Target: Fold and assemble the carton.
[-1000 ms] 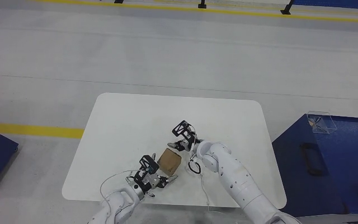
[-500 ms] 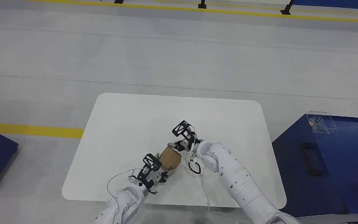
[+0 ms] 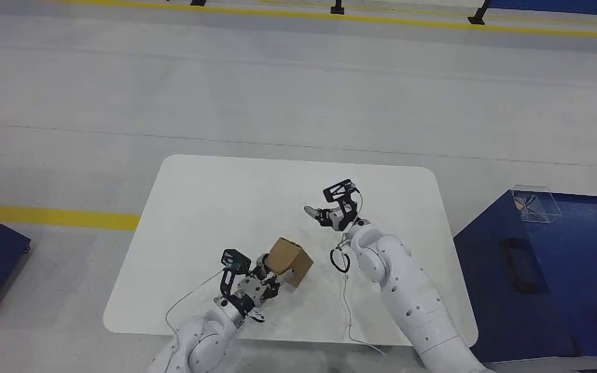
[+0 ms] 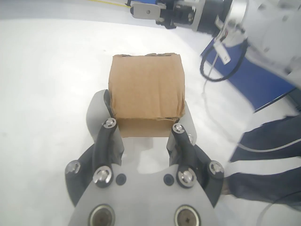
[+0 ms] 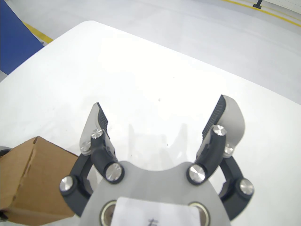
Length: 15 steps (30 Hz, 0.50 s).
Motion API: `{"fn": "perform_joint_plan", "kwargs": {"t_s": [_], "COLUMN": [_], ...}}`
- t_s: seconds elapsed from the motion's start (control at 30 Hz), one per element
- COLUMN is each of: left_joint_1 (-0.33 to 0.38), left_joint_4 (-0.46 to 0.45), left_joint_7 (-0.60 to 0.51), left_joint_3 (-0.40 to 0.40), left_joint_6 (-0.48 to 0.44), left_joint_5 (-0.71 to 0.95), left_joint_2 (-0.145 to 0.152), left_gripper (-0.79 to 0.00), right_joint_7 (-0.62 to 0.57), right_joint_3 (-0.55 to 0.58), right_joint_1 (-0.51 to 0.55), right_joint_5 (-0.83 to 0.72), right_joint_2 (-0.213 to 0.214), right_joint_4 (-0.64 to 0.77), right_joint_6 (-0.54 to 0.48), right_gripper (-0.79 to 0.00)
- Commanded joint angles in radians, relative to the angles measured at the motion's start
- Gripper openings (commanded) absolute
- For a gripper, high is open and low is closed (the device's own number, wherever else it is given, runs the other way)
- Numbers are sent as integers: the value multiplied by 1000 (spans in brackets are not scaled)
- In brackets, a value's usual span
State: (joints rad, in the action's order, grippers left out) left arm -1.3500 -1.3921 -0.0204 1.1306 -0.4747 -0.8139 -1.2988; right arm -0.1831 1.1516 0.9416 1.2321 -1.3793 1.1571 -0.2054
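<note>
The carton [image 3: 287, 261] lies near the counter's [image 3: 215, 196] middle, a little toward the near edge. It is almost cubic, with no clear long axis. The left arm [image 3: 203, 343] reaches in from the near edge, its jaws closed on the carton's two side walls. The right arm [image 3: 401, 289] hovers nearer the far edge, jaws spread wide and empty, pointing toward the far left corner. I judge it must turn back toward the near edge to help.

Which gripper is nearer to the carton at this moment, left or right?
Left. The left gripper holds the carton, with one finger on each side of it. The right gripper is open and apart from the carton, over the table.
</note>
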Motion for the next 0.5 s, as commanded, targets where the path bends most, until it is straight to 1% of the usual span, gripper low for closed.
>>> {"fn": "perform_joint_plan", "kwargs": {"t_s": [0.0, 0.03, 0.07, 0.1, 0.13, 0.17, 0.3, 0.33, 0.4, 0.47], "left_joint_1": [13, 24, 40, 56, 69, 78, 96, 97, 100, 92], "left_joint_4": [16, 26, 39, 55, 65, 81, 116, 127, 124, 121], "left_joint_7": [-175, -283, -369, -441, -496, -530, -600, -610, -638, -623], "left_joint_3": [23, 25, 37, 49, 56, 63, 80, 88, 102, 129], "left_joint_6": [16, 31, 55, 86, 105, 128, 184, 213, 234, 258], "left_joint_5": [324, 465, 570, 634, 677, 709, 786, 818, 861, 878], "left_joint_2": [-2, -3, -2, 1, 2, 4, 7, 8, 10, 15], "left_gripper": [-785, -785, -785, -739, -523, 0, 0, 0, 0, 0], "right_joint_7": [-23, -40, -50, -56, -63, -72, -76, -76, -76, -76], "right_joint_3": [14, 13, 11, 7, 1, -7, -22, -22, -22, -22], "right_joint_1": [21, 27, 31, 34, 36, 35, 31, 31, 31, 31], "right_joint_5": [1, 6, 10, 12, 11, 14, 22, 22, 22, 22], "right_joint_2": [5, 7, 7, 7, 6, 5, 2, 2, 2, 2], "right_joint_4": [36, 46, 54, 59, 61, 59, 56, 56, 56, 56], "right_joint_6": [-12, -17, -17, -15, -17, -20, -16, -16, -16, -16], "right_gripper": [0, 0, 0, 0, 0, 0, 0, 0, 0, 0]}}
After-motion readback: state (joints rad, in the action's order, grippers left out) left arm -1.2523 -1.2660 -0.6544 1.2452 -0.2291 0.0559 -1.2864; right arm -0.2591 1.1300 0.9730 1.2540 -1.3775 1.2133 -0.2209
